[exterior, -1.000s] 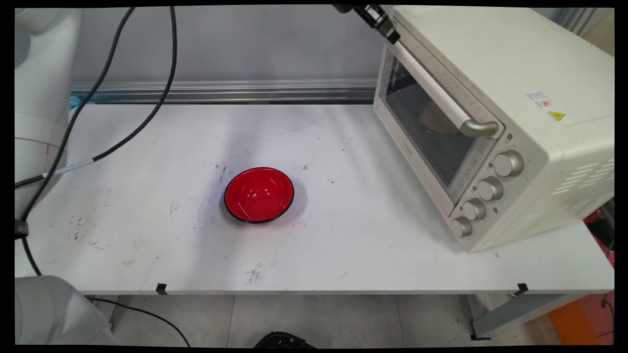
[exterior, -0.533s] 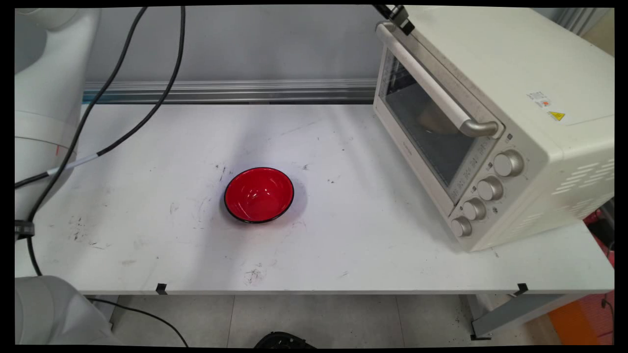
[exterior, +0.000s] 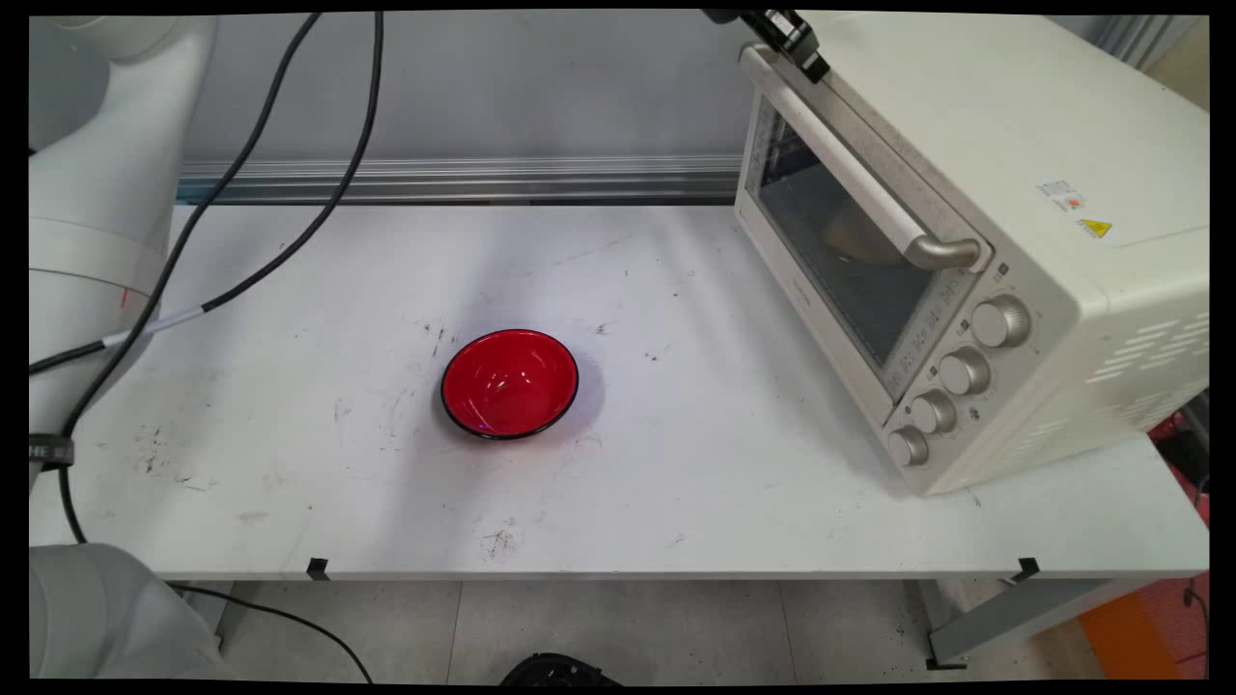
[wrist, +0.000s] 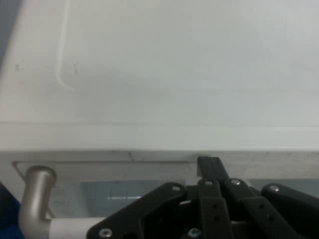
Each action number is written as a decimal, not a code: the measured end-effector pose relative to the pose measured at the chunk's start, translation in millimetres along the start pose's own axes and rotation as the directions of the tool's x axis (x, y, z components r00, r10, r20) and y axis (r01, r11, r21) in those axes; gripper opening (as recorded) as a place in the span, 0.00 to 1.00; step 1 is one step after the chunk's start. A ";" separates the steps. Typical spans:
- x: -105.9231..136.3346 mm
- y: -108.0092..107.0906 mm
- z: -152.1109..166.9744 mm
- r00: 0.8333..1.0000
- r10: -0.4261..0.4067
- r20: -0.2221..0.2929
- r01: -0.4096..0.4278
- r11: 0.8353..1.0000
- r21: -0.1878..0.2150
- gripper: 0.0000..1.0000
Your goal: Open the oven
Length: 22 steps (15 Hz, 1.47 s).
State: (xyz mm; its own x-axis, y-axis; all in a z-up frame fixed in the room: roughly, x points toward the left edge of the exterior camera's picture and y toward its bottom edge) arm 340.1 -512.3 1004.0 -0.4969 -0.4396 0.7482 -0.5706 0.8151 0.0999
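The jaws are drawn together and hold nothing. They hang at the top front edge of the cream metal toaster oven (exterior: 966, 193), just above its closed glass door (exterior: 850, 270). The silver bar handle (exterior: 850, 164) lies directly below the jaws. The round red bowl with black rim (exterior: 510, 383) stands well apart from the jaws, lower down on the white desk (exterior: 290, 463). There is one oven, one bowl, one handle and four knobs (exterior: 1000, 320).
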 end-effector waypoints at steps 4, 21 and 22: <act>-4.5 2.0 10.9 1.000 -0.011 0.008 0.011 1.000 -0.006 0.00; -18.9 8.2 13.5 0.999 -0.027 0.048 0.027 0.999 -0.018 0.00; -21.2 9.0 11.7 0.998 -0.027 0.053 0.028 0.999 -0.020 0.00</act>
State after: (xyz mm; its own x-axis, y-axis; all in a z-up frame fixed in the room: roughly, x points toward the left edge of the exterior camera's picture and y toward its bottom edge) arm 337.9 -500.1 981.3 -0.5152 -0.4807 0.7096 -0.5711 0.8098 0.1340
